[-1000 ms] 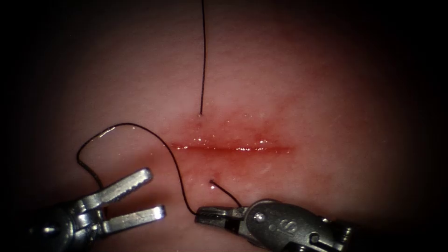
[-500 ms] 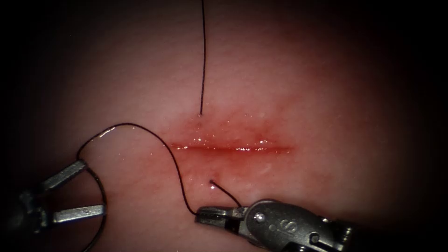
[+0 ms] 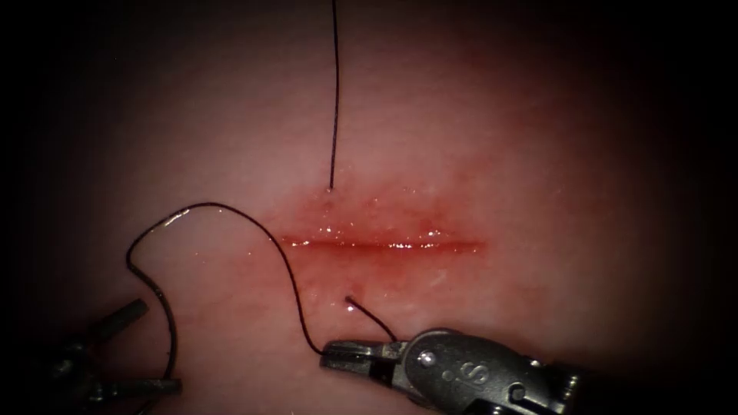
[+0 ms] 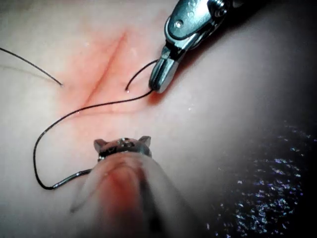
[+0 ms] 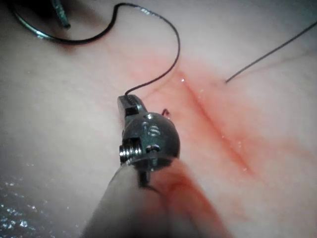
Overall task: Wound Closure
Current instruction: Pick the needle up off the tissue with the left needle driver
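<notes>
Left end effector [image 3: 160,344] gapes empty, lower left, beside needle [image 3: 165,311] lying loose on tissue [image 3: 538,154] | right end effector [image 3: 332,356] clamps thread [image 3: 231,209] below cut [image 3: 384,244] | likely thread handling; next move calls for a grip on the needle

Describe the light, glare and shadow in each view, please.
Endoscope view: light pools on the cut, with glints on its red fluid; the picture's rim is dark, dimming the open, empty left tool beside the needle, which lies free on the tissue left of the cut. Right wrist view: glare on the right tool, shut on thread. Left wrist view: bright highlights on the right tool's metal.
</notes>
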`<action>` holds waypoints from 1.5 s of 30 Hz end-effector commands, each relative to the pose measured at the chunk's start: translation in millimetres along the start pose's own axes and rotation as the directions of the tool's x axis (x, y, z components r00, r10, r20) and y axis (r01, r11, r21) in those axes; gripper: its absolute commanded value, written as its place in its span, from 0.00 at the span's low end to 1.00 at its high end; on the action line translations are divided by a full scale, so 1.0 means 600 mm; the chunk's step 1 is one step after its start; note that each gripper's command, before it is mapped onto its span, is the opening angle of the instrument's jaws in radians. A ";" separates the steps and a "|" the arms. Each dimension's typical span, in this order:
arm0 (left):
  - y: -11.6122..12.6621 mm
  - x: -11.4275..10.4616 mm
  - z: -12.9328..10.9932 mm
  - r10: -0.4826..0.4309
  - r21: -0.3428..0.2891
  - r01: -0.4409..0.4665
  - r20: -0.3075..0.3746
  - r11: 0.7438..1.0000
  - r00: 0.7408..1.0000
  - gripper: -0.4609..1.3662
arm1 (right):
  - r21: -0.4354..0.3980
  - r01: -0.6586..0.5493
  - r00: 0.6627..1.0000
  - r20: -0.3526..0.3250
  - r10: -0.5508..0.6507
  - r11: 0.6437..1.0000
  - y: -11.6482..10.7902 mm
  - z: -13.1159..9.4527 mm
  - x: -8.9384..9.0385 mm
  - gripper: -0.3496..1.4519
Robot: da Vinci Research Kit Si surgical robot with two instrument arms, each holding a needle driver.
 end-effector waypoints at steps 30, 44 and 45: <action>-0.0003 -0.0109 0.0099 -0.108 -0.054 0.119 0.177 0.991 0.978 0.61 | -0.004 -0.002 1.000 -0.003 0.002 1.000 -0.0001 0.0001 0.0002 0.00; -0.0031 -0.0124 0.0102 -0.333 -0.047 0.348 0.199 0.936 0.922 0.06 | -0.005 -0.002 1.000 -0.003 0.002 1.000 -0.0001 0.0002 0.0002 0.00; -0.0037 -0.0126 0.0103 -0.350 -0.046 0.365 0.200 0.930 0.915 0.06 | -0.005 -0.002 1.000 -0.003 0.002 1.000 -0.0001 0.0002 0.0002 0.00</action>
